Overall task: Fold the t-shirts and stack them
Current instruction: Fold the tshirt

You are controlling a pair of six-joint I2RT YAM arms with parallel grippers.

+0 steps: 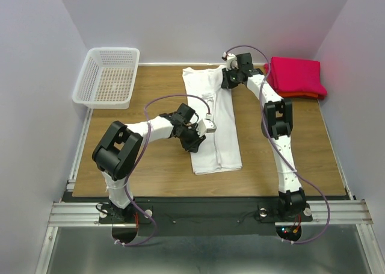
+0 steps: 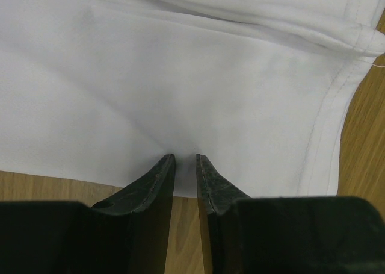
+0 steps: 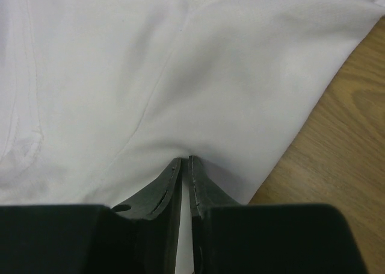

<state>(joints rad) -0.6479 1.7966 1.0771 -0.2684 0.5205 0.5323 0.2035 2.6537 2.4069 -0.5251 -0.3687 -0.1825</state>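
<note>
on the middle of the table: the right gripper pinches the white t-shirt, the left one is part open over it

in the top view, on the wooden table (image 1: 162,159), the white t-shirt (image 1: 213,123) lies as a long strip folded lengthwise. it runs from the far edge toward the near edge. the left gripper (image 1: 194,140) sits at the strip's left side, toward its near end. the right gripper (image 1: 230,78) sits at the strip's far right corner. the red t-shirts (image 1: 295,75) rest folded in a stack at the far right corner of the table, with an orange-red layer showing at the bottom. they lie just beside the right arm and apart from the white one. a white lattice basket (image 1: 90,101) stands at the far left corner.

in the left wrist view, the left gripper (image 2: 184,158) has its jaws part open at the edge of the white t-shirt (image 2: 180,75). the cloth puckers at the tips, and a hemmed edge runs down the right side over bare table (image 2: 361,135).

in the right wrist view, the right gripper (image 3: 185,161) is nearly closed, nipping the edge of the white t-shirt (image 3: 180,63). creases fan out from the tips, with the table (image 3: 337,141) to the right.
</note>
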